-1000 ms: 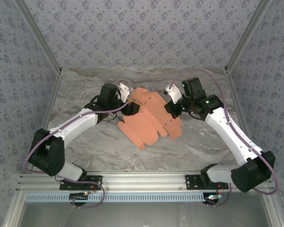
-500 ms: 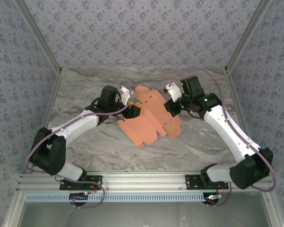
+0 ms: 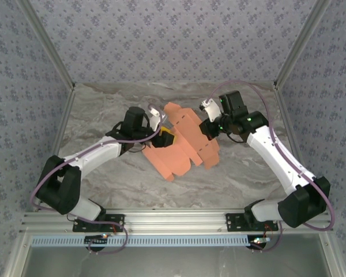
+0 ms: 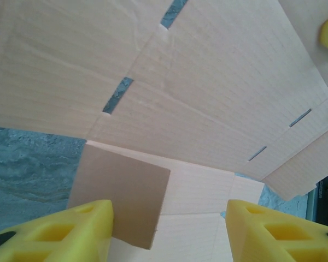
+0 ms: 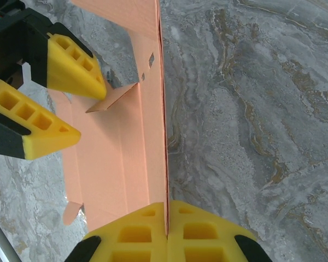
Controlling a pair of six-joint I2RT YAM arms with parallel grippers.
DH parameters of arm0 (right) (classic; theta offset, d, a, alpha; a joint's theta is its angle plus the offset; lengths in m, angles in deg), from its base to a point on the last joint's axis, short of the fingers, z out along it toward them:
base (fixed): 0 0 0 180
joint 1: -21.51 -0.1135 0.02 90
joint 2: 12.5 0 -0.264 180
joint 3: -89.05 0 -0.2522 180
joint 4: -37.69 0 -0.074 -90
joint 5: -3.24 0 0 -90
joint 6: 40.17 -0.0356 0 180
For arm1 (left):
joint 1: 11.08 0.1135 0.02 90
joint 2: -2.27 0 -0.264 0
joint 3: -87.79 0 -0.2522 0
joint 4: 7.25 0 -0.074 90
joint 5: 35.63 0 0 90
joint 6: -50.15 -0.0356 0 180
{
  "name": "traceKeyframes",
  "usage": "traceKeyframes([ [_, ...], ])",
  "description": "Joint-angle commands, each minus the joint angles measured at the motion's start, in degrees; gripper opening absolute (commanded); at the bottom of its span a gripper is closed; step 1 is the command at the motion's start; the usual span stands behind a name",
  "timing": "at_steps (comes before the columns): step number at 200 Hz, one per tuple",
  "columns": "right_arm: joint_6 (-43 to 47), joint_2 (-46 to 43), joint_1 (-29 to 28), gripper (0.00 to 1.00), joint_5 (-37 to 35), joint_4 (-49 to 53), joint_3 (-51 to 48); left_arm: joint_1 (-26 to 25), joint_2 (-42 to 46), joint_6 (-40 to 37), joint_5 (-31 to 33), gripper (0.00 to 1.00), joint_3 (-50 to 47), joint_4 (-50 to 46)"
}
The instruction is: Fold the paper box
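Observation:
The paper box (image 3: 184, 147) is a flat salmon-orange die-cut sheet lying mid-table, its right side lifted. My right gripper (image 3: 209, 128) holds that right edge. In the right wrist view its yellow fingers (image 5: 136, 234) are pressed together on the thin edge of the paper box (image 5: 120, 153). My left gripper (image 3: 163, 137) is at the sheet's left side, open. In the left wrist view the left gripper (image 4: 168, 229) straddles the paper box (image 4: 208, 109), and a small brown flap (image 4: 123, 191) stands up beside the left finger (image 4: 76, 232). The left gripper's fingers (image 5: 71, 65) also show in the right wrist view.
The grey marble table (image 3: 104, 173) is walled by patterned panels at the back and sides. An aluminium rail (image 3: 173, 222) runs along the near edge by the arm bases. Bare tabletop (image 5: 251, 109) lies to the right of the held edge.
The left gripper has moved right, over the sheet's left part, with its jaws a little narrower. The sheet has shifted slightly and its right side is still held in the right gripper.

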Motion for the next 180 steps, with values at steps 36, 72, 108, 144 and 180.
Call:
traceKeyframes([
  [36, -1.5, -0.4, -0.2, 0.00, 3.9, -1.6, 0.8, -1.7, -4.3, -1.6, 0.5, 0.57, 4.4, -0.2],
  [72, -1.6, -0.9, -0.2, 0.00, 4.5, -2.3, -0.6, -2.4, -6.7, -1.3, 0.5, 0.57, 4.6, 0.9],
  [108, -0.7, -0.7, 0.2, 0.00, 0.6, -0.8, -0.7, -2.8, -5.1, -1.4, -1.2, 0.57, 4.2, 1.0],
  [144, 1.0, -0.3, -0.1, 0.00, -8.4, 2.7, 0.7, -2.4, 0.0, -0.9, -1.3, 0.59, 1.8, 0.4],
  [180, 3.8, 0.7, -2.7, 0.00, -18.9, 3.1, -0.1, -0.1, 5.1, 1.1, -0.2, 0.60, -1.8, -0.2],
])
